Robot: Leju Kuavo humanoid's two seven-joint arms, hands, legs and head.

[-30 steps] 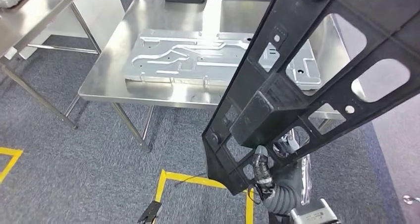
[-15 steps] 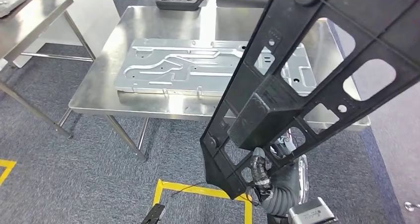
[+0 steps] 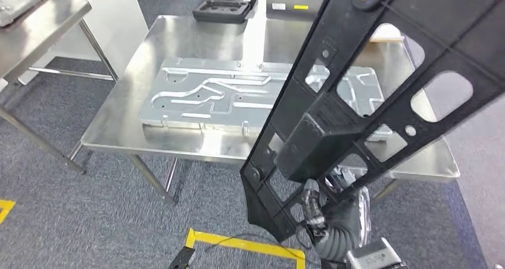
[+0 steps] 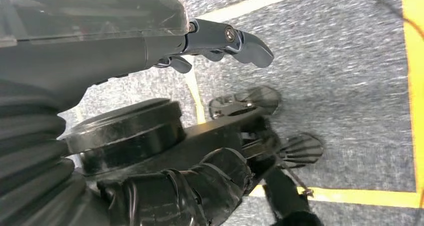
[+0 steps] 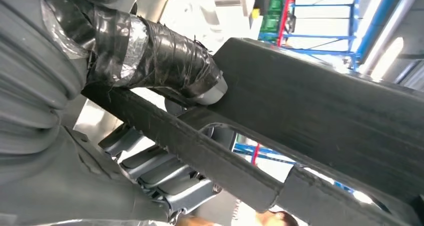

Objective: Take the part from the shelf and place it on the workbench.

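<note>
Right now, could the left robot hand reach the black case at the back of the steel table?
Probably not. The left robot hand hangs low over the carpet, and the black case lies at the far edge of the steel table, beyond the metal panel.

One black frame part (image 3: 381, 84) fills the near right. There are two steel tables: one workbench (image 3: 143, 102) in the middle and one table (image 3: 41, 25) at far left. One embossed metal plate (image 3: 208, 96) lies on the workbench. One black moulded tray (image 3: 229, 4) sits at its far edge.
</note>
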